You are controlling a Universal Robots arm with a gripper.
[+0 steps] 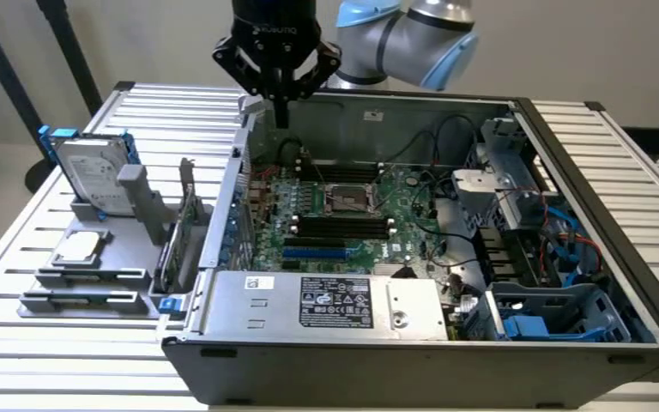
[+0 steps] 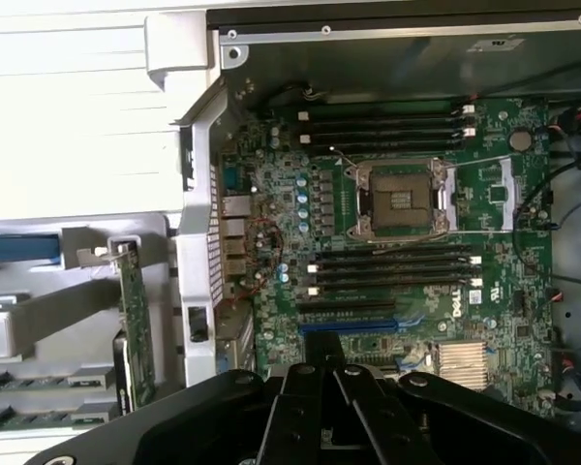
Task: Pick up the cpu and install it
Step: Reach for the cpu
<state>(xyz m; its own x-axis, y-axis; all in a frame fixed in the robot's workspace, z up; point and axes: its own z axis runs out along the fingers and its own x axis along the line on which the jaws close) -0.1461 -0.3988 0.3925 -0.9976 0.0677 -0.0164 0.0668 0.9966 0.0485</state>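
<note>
The gripper [image 1: 281, 120] hangs above the far corner of the open case [image 1: 604, 257], on the exterior view's left, over the edge of the case wall. Its two black fingers are pressed together and nothing sits between them. The blue and grey arm [image 1: 415, 30] reaches in from the far side.

The cpu [image 1: 78, 247] lies flat on a grey stand [image 1: 89, 287] on the slatted table [image 1: 32, 206]. It is outside the case, on the exterior view's left, and well apart from the gripper. Just beyond it on the same stand, a hard drive [image 1: 92, 176] with blue rails leans upright. A green card [image 1: 186, 219] stands on edge on the stand, at its side nearest the case.

Inside the case the motherboard [image 1: 353, 232] lies flat. Its socket [image 1: 350, 199] sits near the middle with its frame open, and dark memory slots lie just nearer than it. A silver power supply [image 1: 329, 300] with a black label fills the near side.

In the wrist view the closed gripper [image 2: 324, 368] points down at the motherboard [image 2: 300, 203], with the open socket [image 2: 402, 199] and its bare contact square further ahead. The card [image 2: 136, 320] is outside the case wall [image 2: 198, 194].
</note>
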